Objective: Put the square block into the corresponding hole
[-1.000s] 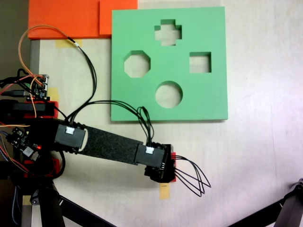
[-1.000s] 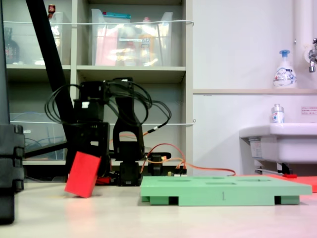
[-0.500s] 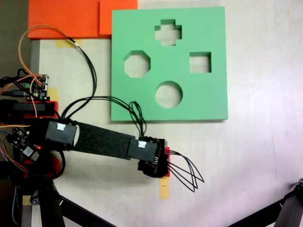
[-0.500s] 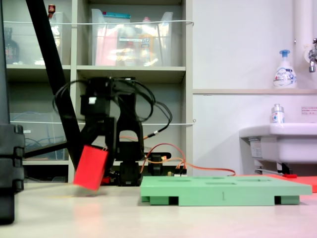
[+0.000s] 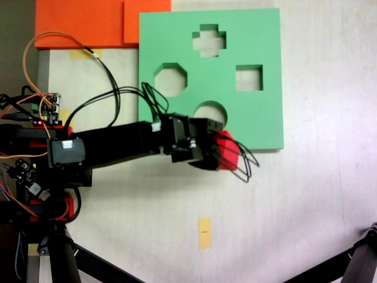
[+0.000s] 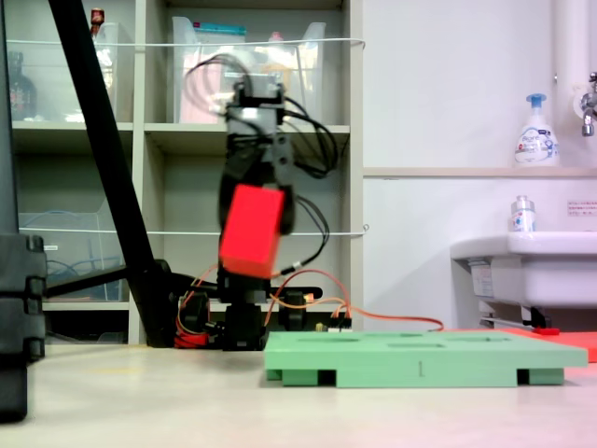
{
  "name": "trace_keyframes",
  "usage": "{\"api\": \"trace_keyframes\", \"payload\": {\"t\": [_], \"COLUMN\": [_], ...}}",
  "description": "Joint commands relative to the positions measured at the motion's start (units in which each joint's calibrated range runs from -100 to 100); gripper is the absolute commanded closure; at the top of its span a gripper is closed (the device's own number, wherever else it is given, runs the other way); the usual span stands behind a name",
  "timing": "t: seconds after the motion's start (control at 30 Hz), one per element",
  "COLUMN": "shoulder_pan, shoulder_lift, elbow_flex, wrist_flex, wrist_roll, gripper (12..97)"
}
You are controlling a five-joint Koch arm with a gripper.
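End effector (image 6: 252, 219) is pinching the red cube (image 6: 250, 230) and holding it well up in the air, clear of the bench (image 6: 140, 401), tilted a bit in a fixed view. From above, the cube (image 5: 227, 151) is sitting right at the near edge of the green foam board (image 5: 265, 118), just below the round cut-out (image 5: 206, 110), with the arm (image 5: 118, 144) reaching across from the left. Square hole (image 5: 249, 78) is sitting open further up and to the right on the board, well apart from the cube. Cross-shaped cut-out (image 5: 209, 40) and octagonal cut-out (image 5: 171, 79) are also open. Orange slabs (image 5: 82, 22) are lying against the board's far-left corner, and a small yellow tape strip (image 5: 204, 232) is sticking to the bench.
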Motion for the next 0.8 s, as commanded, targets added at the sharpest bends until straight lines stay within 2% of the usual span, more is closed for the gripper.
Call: {"api": "trace_keyframes", "payload": {"t": [0.0,0.23,0.77], "shoulder_pan": [2.30,6.79,9.96], "shoulder_lift": [3.97,20.17,28.55], "elbow_flex": [8.22,23.97,24.07], "wrist_flex": [-0.60,-0.21,6.72], "wrist_roll": [1.76,2.25,3.61], "gripper": [92.1,91.9,91.9]}}
